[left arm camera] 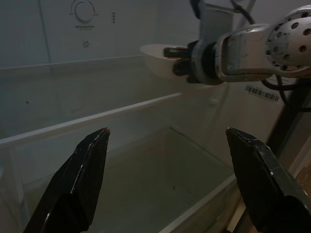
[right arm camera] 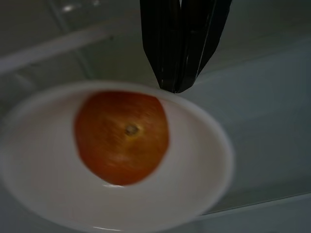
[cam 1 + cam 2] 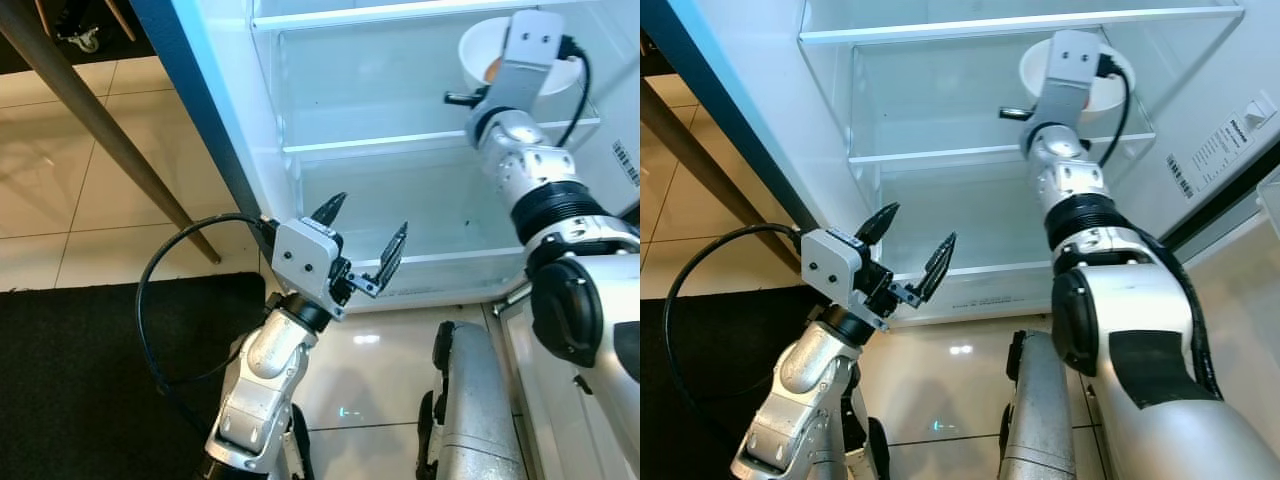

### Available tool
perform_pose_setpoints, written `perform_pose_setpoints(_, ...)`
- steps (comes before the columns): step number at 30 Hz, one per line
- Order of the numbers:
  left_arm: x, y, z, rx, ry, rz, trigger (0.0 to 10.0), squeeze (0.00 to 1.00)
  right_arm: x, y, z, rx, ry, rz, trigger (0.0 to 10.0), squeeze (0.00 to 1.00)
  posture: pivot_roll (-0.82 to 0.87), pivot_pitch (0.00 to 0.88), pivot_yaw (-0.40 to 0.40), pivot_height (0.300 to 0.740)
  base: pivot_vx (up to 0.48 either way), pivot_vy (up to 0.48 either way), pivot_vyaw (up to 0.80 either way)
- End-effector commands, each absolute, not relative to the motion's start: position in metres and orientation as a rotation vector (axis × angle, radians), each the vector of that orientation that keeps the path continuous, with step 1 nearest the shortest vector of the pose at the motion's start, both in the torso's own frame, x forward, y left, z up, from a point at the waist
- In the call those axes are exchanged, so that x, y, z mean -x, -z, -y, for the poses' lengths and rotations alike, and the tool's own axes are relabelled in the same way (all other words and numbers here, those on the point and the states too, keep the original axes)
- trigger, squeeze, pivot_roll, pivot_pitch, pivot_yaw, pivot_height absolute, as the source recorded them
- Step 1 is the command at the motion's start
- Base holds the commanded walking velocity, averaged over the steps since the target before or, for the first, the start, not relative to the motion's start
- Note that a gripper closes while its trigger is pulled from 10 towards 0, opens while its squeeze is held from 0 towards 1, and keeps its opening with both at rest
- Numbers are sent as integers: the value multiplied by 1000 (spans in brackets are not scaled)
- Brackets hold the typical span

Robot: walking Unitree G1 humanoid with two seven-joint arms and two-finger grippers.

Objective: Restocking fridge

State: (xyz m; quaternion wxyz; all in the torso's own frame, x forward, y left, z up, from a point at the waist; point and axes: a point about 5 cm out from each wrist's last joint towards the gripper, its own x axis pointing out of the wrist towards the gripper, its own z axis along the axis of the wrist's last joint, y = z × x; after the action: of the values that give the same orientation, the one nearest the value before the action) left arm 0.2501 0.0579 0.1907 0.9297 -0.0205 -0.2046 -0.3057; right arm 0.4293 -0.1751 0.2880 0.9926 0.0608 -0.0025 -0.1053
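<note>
— Pinching the rim of the white bowl (image 2: 112, 160), is it, that right gripper (image 2: 177, 85)?

— No. In the right wrist view its two black fingers are pressed flat together, their tips meeting right at the bowl's edge. They do not clamp the rim — the tips sit on it or just over it.

— And what is in the bowl?

— One orange-red fruit (image 2: 121, 136), round, with a small stem mark facing up. It lies in the bowl's bottom, nothing else with it.

— Where does the bowl stand?

— Inside the open fridge (image 3: 350, 150), at the upper glass shelf (image 3: 940, 155), towards the right side. The head views show the right arm reaching up and in, its wrist block covering part of the bowl. Whether the bowl rests on the glass or hangs just above it I cannot say.

— The left gripper (image 3: 368, 238)?

— Spread wide, holding nothing. It is raised before the fridge's lower part, fingers pointing into the clear bottom drawer (image 1: 160, 179), well apart from the bowl.

— Anything round about?

— Pale floor tiles (image 3: 90, 190), a dark mat (image 3: 80, 370) at the left, and a slanting wooden leg (image 3: 110, 140) beside the fridge.
</note>
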Motion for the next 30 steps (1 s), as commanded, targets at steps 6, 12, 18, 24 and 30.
perform_pose_setpoints(6,-247,-188,-56,37,633,403,10000,0,-427,-280,193,-148,292,-24,10000,0,86,367,31,504,0,0,0)
perform_pose_setpoints(12,-247,-187,-56,36,636,401,10000,0,-427,-275,192,-182,266,-49,10000,0,81,364,33,504,0,0,0)
perform_pose_setpoints(18,-250,-187,-55,37,640,403,10000,0,-428,-269,186,-243,113,-50,10000,0,68,352,36,504,0,0,0)
perform_pose_setpoints(24,-253,-185,-54,32,649,403,10000,0,-425,-272,192,-142,50,17,10000,0,47,328,39,504,0,0,0)
perform_pose_setpoints(30,-259,-177,-56,8,644,388,10000,0,-414,-266,196,37,43,153,10000,0,39,298,34,504,0,0,0)
